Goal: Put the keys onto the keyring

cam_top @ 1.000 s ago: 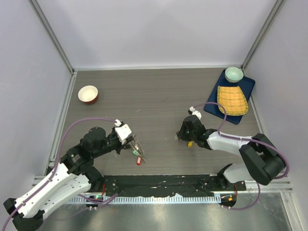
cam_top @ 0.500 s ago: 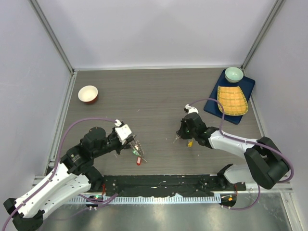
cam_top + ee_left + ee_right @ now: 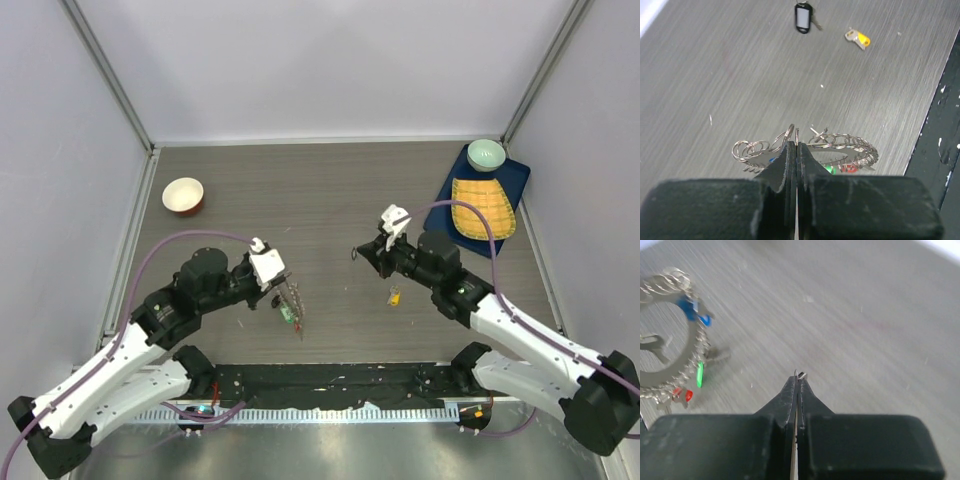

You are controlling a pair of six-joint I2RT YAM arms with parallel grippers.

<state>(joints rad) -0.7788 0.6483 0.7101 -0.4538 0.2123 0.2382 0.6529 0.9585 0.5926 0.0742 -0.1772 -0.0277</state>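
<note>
My left gripper point(image 3: 283, 291) point(image 3: 796, 145) is shut on the keyring point(image 3: 293, 304) point(image 3: 850, 146) and holds it up off the table. The ring is fringed with silver keys carrying green, red and blue tags. It also shows at the left of the right wrist view as the keyring point(image 3: 699, 347). My right gripper point(image 3: 362, 252) point(image 3: 798, 376) is shut on the small ring of a black-tagged key point(image 3: 355, 254) point(image 3: 802, 18), which hangs above the table between the arms. A yellow-tagged key point(image 3: 394, 295) point(image 3: 859, 38) lies loose on the table below the right arm.
A red bowl with a white inside point(image 3: 183, 194) sits at the far left. At the far right, a blue tray point(image 3: 445, 205) carries a yellow mat point(image 3: 482, 207) and a pale green bowl point(image 3: 486, 153). A black strip point(image 3: 340, 380) runs along the near edge.
The right gripper shut on the black-tagged key and rose up and left, away from the yellow-tagged key. The left arm kept holding the keyring up off the table.
</note>
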